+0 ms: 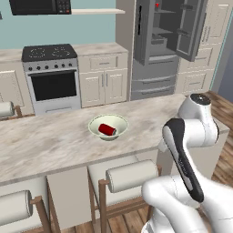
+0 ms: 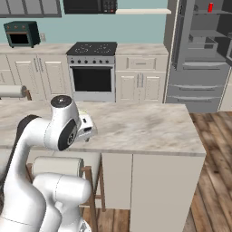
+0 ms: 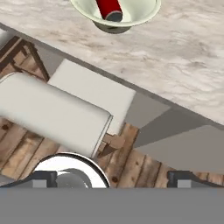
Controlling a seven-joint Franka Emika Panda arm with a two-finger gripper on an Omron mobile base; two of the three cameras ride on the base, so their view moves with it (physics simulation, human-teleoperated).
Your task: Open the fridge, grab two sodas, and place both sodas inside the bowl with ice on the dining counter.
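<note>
On the dining counter (image 1: 54, 136) stands the pale bowl (image 1: 119, 120) with one red soda (image 1: 107, 129) lying in it. The hand view looks down at the same bowl (image 3: 148, 13) and soda (image 3: 109, 8) at its top edge, above the counter (image 3: 183, 57). My gripper (image 3: 113, 179) is open; its fingertips (image 3: 43, 179) stand wide apart with nothing between them, back from the counter's near edge, over a stool. At the back the grey fridge (image 1: 154, 77) (image 2: 195, 86) stands with its upper doors open. A second red soda (image 1: 157, 5) (image 2: 210, 7) sits on a high shelf inside.
Cushioned stools (image 1: 132, 175) (image 3: 52, 109) line the counter's near side. A black-topped stove (image 1: 50, 77) (image 2: 93, 77) and cream cabinets (image 1: 103, 84) run along the back wall. Wooden floor (image 2: 213, 172) lies between the counter's right end and the fridge.
</note>
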